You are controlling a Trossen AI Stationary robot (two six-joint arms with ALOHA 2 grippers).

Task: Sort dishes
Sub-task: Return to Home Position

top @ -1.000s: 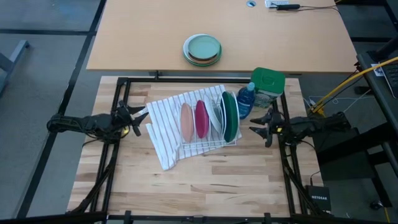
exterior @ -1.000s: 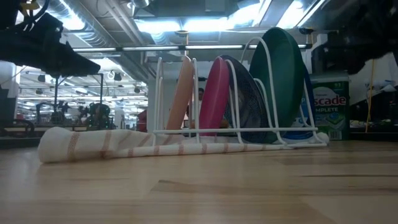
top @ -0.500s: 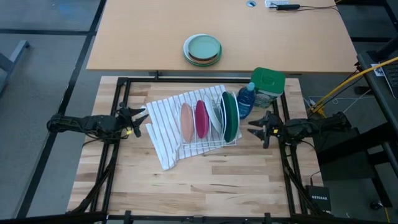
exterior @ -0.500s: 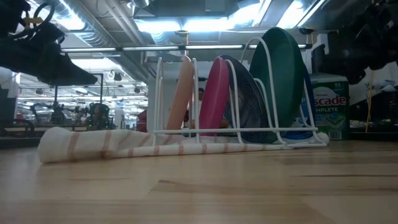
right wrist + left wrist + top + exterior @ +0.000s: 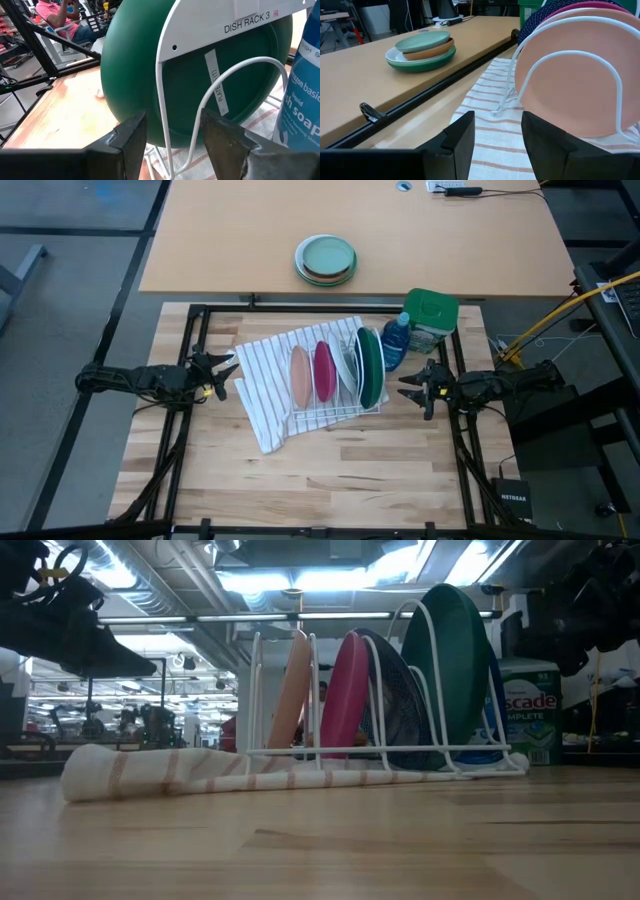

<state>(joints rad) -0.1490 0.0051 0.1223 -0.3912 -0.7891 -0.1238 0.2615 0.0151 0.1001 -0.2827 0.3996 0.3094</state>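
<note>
My left jaws are part open and empty, hanging at the left edge of the wooden surface (image 5: pixel 330 470), near the striped towel (image 5: pixel 262 385). My right jaws are part open and empty too, at the right edge, facing the dark green plate (image 5: pixel 370 367) (soap bottle (image 5: pixel 396 340) just beside it). All dishes stand on edge in the white wire rack (image 5: pixel 300 749) on the towel, left to right: salmon plate (image 5: pixel 299 375), magenta plate (image 5: pixel 323 371), blue bowl (image 5: pixel 398 715), green plate. The stacked mint plates (image 5: pixel 325 260) sit well apart on the far tan surface (image 5: pixel 220 240).
</note>
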